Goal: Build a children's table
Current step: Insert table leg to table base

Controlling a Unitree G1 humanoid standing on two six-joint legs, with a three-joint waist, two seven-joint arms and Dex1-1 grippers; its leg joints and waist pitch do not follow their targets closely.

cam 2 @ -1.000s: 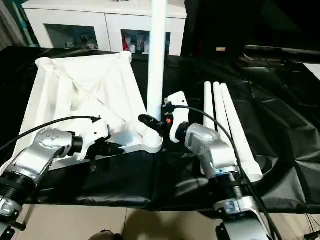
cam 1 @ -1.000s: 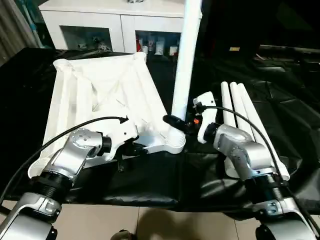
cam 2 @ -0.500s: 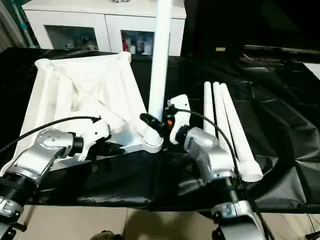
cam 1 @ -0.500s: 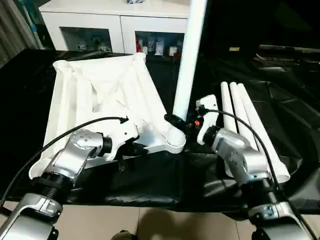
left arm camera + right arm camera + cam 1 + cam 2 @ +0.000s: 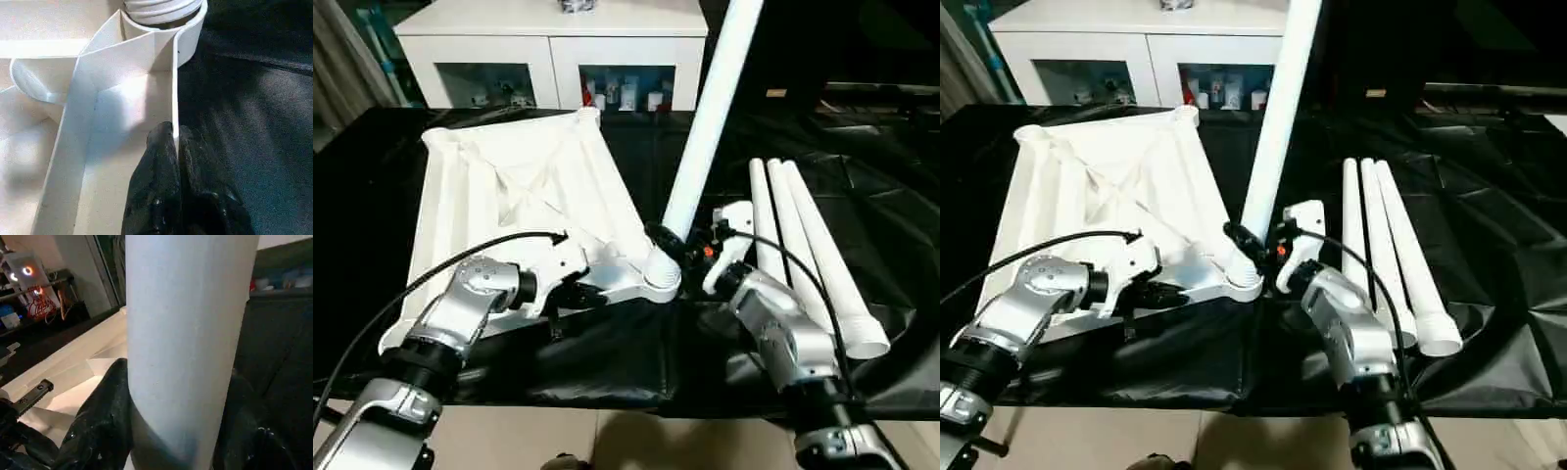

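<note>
Right gripper clamps the tilted leg just above the tabletop's near corner socket, and left gripper is pinched tight on the tabletop's near edge wall beside that socket.

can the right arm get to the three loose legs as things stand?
Probably not yet. The right gripper is closed around the leg standing tilted in the tabletop corner socket. The three loose legs lie bare on the black cloth beside that arm, nothing between, so they look reachable once it lets go.
</note>
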